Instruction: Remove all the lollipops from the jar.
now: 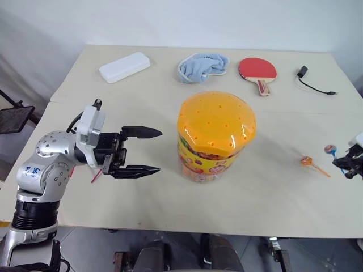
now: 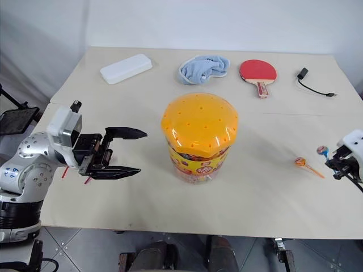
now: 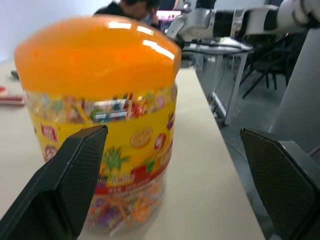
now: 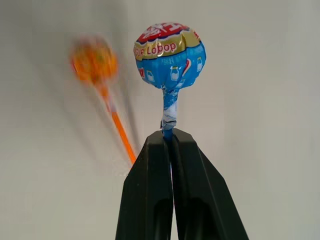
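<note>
The right gripper (image 4: 171,142) has its fingers (image 4: 150,190) pressed together on the stick of the blue lollipop (image 4: 170,55), whose wrapped head stands clear beyond the fingertips, its stick running straight on along the line of the fingers. This gripper is low over the counter (image 1: 283,192) at the robot's far right, with the blue head (image 1: 330,150) on the side toward the jar. Just beside it on the counter lies the orange lollipop (image 1: 307,161), its head nearer the jar and its stick trailing toward the right edge and slightly toward the robot.

The left gripper (image 1: 146,151) has its fingers (image 1: 142,133) spread wide and holds nothing; it points level at the jar (image 1: 212,139) from the robot's left, a gap away. Two thin red sticks show under that wrist; whether they are lollipops I cannot tell.

The jar stands upright mid-counter, its orange domed lid (image 1: 215,122) on. By my reading at least one lollipop is out and laid down, another is out and about to be set beside it. In the left wrist view coloured sticks (image 3: 125,212) show through the jar's clear base, so more may remain.
</note>
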`<action>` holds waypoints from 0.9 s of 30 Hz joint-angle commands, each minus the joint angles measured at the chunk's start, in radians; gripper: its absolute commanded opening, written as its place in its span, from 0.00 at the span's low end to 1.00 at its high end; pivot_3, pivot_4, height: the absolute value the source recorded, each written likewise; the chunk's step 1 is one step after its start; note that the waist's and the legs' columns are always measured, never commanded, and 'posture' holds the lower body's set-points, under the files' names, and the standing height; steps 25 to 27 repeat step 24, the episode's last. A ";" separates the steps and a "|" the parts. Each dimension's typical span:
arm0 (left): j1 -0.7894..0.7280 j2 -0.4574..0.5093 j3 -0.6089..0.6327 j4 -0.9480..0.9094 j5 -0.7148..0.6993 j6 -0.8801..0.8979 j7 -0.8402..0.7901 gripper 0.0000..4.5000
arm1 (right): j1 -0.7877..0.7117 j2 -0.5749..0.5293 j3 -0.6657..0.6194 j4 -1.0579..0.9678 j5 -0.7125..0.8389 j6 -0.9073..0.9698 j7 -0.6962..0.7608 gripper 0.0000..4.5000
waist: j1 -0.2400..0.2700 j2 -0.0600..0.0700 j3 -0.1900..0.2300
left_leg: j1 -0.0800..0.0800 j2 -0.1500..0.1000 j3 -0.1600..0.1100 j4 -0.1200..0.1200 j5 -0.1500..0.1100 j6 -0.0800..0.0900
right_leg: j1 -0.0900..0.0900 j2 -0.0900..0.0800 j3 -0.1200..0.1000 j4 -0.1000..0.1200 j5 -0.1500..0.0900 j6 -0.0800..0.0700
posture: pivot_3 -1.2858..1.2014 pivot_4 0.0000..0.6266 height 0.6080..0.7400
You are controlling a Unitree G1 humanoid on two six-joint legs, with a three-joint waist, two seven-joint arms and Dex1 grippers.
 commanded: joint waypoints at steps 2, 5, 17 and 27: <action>-0.017 0.020 0.016 -0.001 0.019 -0.026 -0.008 1.00 | -0.014 0.000 -0.013 0.012 -0.009 0.033 0.049 0.16 | 0.001 0.000 0.000 | 0.000 0.000 0.000 0.000 0.000 0.000 | 0.000 0.000 0.000 0.000 0.000 0.000 | 0.52 0.24 1.00; -0.018 0.022 0.027 0.002 0.035 -0.034 0.008 1.00 | -0.003 0.002 -0.029 0.013 -0.013 0.027 0.058 0.35 | 0.005 0.000 0.000 | 0.000 0.000 -0.001 0.000 0.000 0.000 | 0.000 -0.001 0.000 0.000 0.000 0.000 | 0.52 0.24 1.00; 0.089 0.063 0.122 0.166 0.150 -0.159 0.062 1.00 | 0.056 0.188 -0.508 -0.238 0.380 -0.373 0.419 1.00 | -0.001 -0.001 0.000 | 0.001 0.002 0.000 -0.001 0.000 -0.001 | 0.001 0.003 0.000 -0.001 0.000 0.000 | 0.52 0.24 1.00; 0.195 0.036 0.171 0.156 0.191 -0.220 0.155 1.00 | 0.202 0.327 -0.370 -0.536 0.423 -0.314 0.419 1.00 | 0.015 -0.002 0.000 | 0.000 0.001 -0.004 0.000 -0.001 0.000 | 0.002 -0.004 0.001 -0.001 0.000 0.000 | 0.52 0.24 1.00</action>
